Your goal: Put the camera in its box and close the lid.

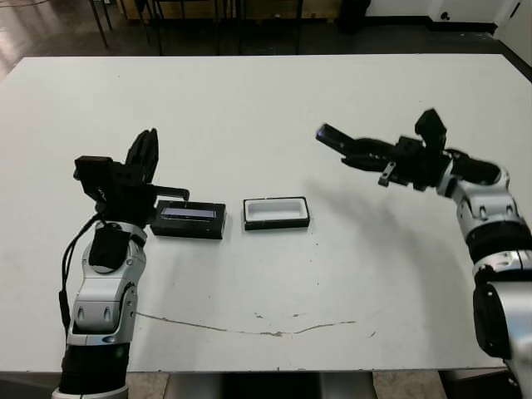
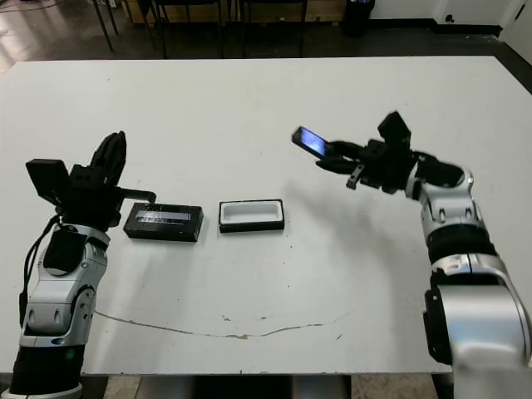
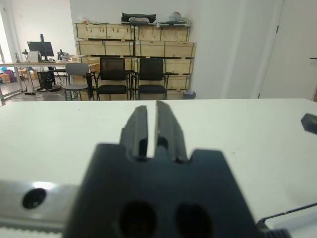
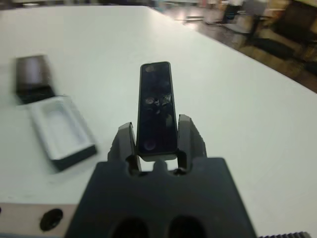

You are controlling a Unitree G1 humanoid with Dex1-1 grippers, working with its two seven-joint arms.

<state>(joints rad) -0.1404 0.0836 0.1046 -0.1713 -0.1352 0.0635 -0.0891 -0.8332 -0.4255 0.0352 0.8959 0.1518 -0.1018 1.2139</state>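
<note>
My right gripper [image 1: 359,155] is shut on the camera [image 1: 332,136], a slim black bar with a bluish glossy face, held in the air to the right of the box; in the right wrist view the camera [image 4: 156,104] sticks out between the fingers. The box [image 1: 276,213], a shallow black tray with white lining, lies open on the table's middle. Just left of it lies the lid [image 1: 189,219], a black slab with a pale strip. My left gripper [image 1: 143,156] hovers left of the lid, fingers shut [image 3: 151,126], holding nothing.
The white table [image 1: 249,108] stretches wide behind the objects. A thin dark scratch line [image 1: 249,328] runs near the front edge. Chairs and wooden crates [image 3: 133,47] stand beyond the far edge.
</note>
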